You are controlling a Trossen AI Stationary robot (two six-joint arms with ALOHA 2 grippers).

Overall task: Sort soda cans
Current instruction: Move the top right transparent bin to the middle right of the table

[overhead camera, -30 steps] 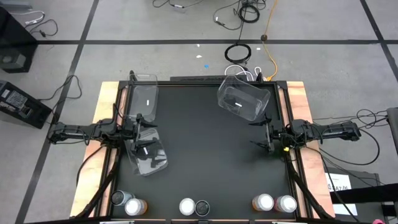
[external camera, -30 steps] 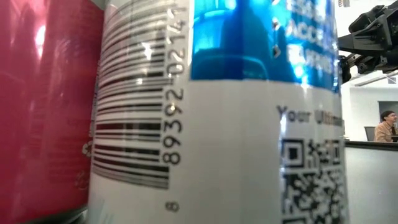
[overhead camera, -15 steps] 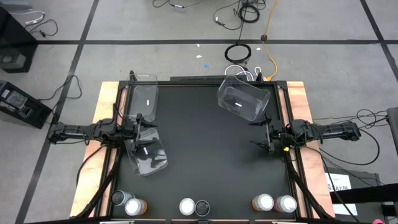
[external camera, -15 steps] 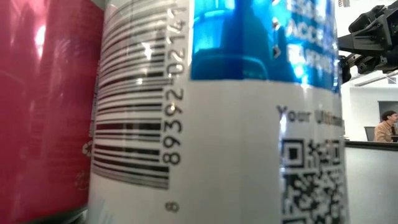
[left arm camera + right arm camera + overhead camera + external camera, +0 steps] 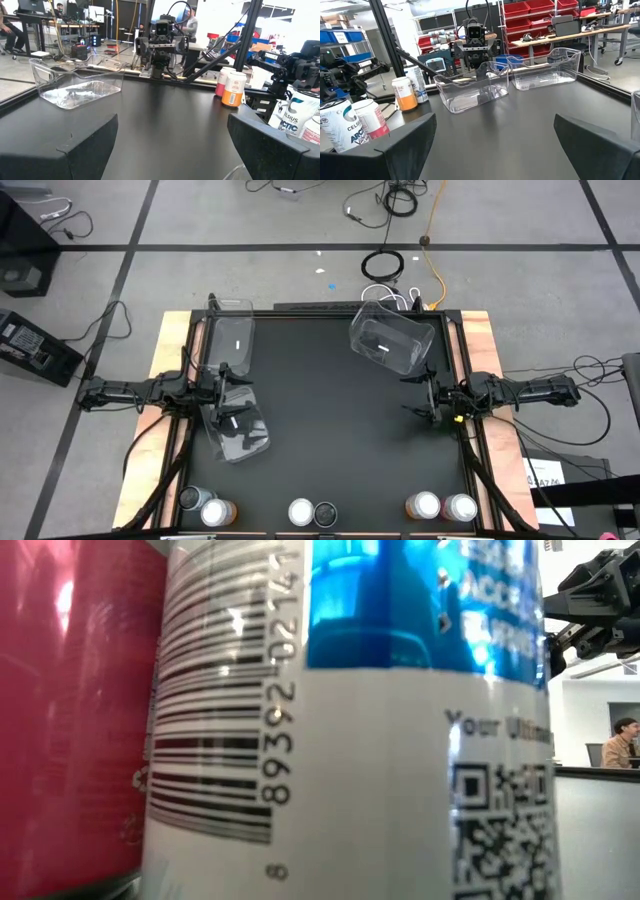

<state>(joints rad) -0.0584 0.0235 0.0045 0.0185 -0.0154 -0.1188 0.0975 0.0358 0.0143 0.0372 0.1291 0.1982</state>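
Six soda cans (image 5: 313, 512) upright in pairs along worktop (image 5: 330, 410) near edge; smooth rigid cylinders, likely slippery, so grip mid-body. Left claw (image 5: 222, 392), right claw (image 5: 428, 398) both spread wide, empty

We see even, bright indoor light; the low view is blurred by a can (image 5: 340, 720) pressed close.
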